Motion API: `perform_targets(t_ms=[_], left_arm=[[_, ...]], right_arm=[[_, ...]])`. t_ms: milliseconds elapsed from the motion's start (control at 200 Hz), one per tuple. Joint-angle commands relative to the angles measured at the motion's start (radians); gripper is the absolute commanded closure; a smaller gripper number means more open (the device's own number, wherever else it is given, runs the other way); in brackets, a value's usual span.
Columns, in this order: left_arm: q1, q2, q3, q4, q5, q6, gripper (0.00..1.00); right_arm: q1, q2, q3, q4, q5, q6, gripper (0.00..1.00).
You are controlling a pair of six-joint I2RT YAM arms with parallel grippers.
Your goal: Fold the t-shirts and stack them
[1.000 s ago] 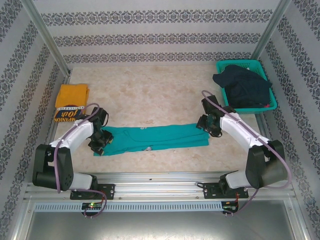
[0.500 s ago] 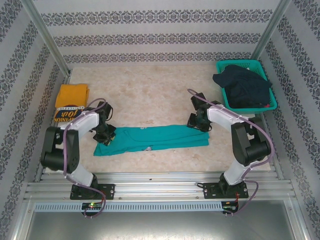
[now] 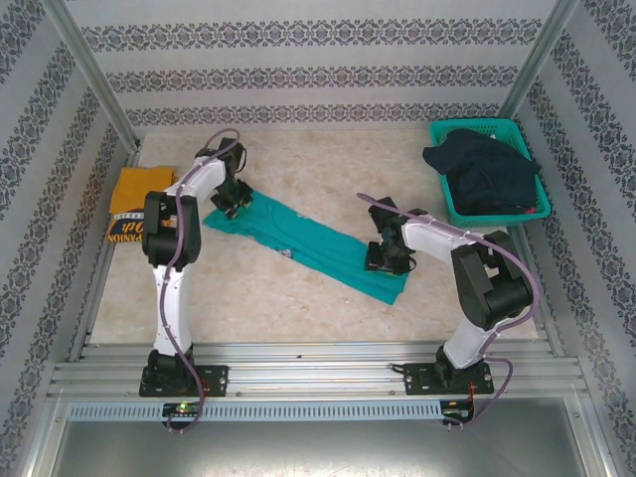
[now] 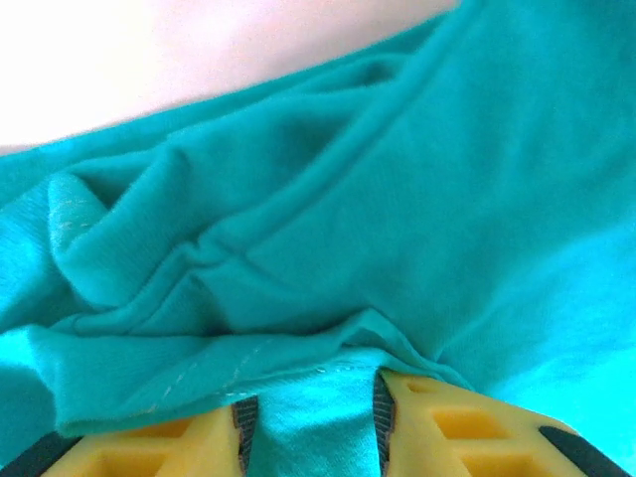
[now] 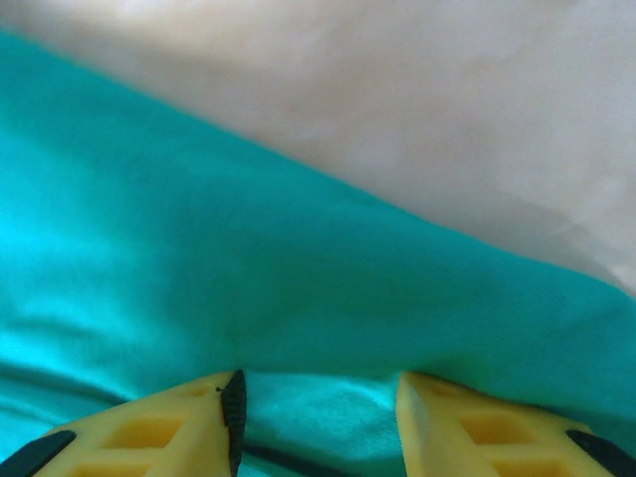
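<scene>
The teal-green t-shirt (image 3: 308, 243), folded into a long strip, lies slanting across the table from back left to front right. My left gripper (image 3: 237, 202) is at its back-left end, part open, its yellow fingers apart on the teal cloth (image 4: 397, 179). My right gripper (image 3: 384, 260) is at the front-right end, with its fingers apart on the teal cloth (image 5: 248, 268). The mustard-yellow t-shirt (image 3: 139, 191) lies folded at the left edge, its dark lettered band partly behind the left arm.
A teal mesh basket (image 3: 482, 126) stands at the back right with dark clothing (image 3: 482, 169) heaped in it. Patterned walls and metal posts close in the table. Bare tabletop (image 3: 328, 169) lies behind the shirt and in front of it.
The teal shirt has swung from lying level near the front to a slant. My left gripper moved its left end toward the back; my right gripper shifted slightly left with the other end.
</scene>
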Motion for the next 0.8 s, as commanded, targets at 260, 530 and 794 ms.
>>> perform_targets(t_ms=[260,530,794], left_arm=[[-0.055,0.216,0.391,-0.119,0.049,0.088,0.25],[-0.054,-0.137,0.133,-0.028,-0.064,0.131,0.00],[-0.058,-0.630,-0.464,0.129,-0.129,0.114,0.00]], right_arm=[[0.085,-0.097,0.082,0.011,-0.067,-0.099,0.48],[0.097,0.075,0.343,0.151,-0.059,-0.190,0.41],[0.168,0.459,0.811,0.199,-0.155,-0.091,0.48]])
